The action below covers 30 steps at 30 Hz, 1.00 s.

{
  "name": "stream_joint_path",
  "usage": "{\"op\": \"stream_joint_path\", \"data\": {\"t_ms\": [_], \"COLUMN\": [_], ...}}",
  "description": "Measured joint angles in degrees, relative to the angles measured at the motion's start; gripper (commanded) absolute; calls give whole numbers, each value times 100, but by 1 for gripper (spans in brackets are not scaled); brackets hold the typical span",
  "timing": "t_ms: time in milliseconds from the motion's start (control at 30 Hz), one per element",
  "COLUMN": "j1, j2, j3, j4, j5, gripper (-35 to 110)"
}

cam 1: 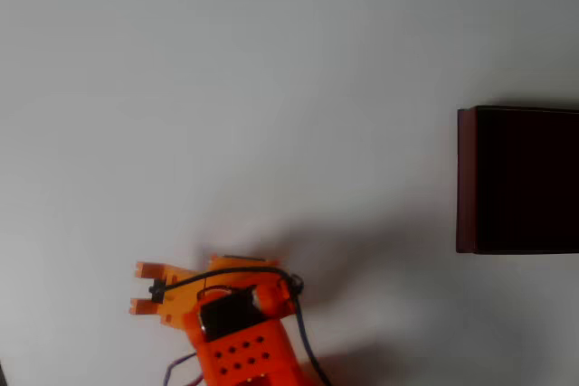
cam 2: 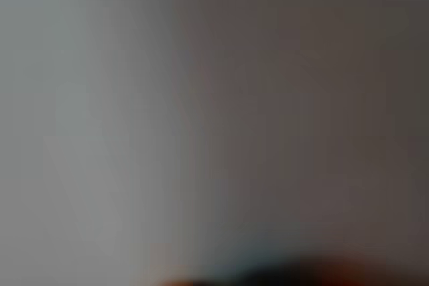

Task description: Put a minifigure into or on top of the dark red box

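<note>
Overhead view: the orange pincer (cam 1: 143, 288), its fingers pointing down, hidden under the hand, with a narrow gap, grips something out of sight between them, judged to be the minifigure (cam 1: 157, 291), low over the white tabletop (cam 1: 271, 88) and well apart from the box (cam 1: 466, 178) at the right edge. The figure should be light, rigid, smooth plastic, likely best pinched across the torso; the box is rectangular, dark red-walled, open-topped, near-black inside; the wrist view is an unreadable grey blur
</note>
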Motion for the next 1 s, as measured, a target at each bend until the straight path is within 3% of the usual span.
{"op": "stream_joint_path", "data": {"t_ms": [333, 500, 1000], "j1": [-123, -53, 1274], "j2": [18, 686, -167], "j3": [-26, -413, -4280], "j4": [123, 940, 3059], "j5": [105, 79, -325], "gripper": [0, 0, 0]}}
